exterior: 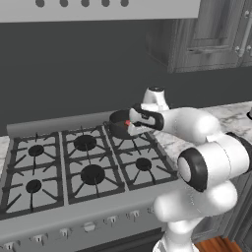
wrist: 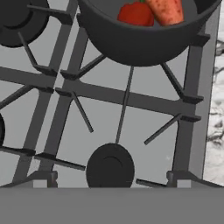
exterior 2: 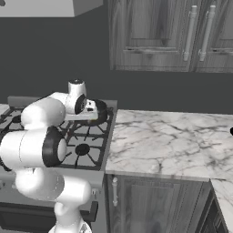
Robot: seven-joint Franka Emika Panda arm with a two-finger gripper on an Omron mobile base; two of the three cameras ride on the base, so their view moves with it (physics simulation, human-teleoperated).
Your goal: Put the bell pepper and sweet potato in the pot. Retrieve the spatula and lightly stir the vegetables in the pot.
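Red bell pepper [wrist: 135, 14], sweet potato [wrist: 166, 11] inside pot [wrist: 140, 43], beyond end effector; its opening: cannot tell.

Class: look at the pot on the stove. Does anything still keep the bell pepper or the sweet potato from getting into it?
Nothing does: the bell pepper and sweet potato already lie side by side inside the pot.

Pot [wrist: 144, 39] blocks rear-right burner; front burner [wrist: 110, 166] grates open.

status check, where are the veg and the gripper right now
Bell pepper and sweet potato both in the pot, side by side. Pot on the stove's back right burner. Hand above the grates near the pot; gripper state can't be told. Spatula not yet fetched.
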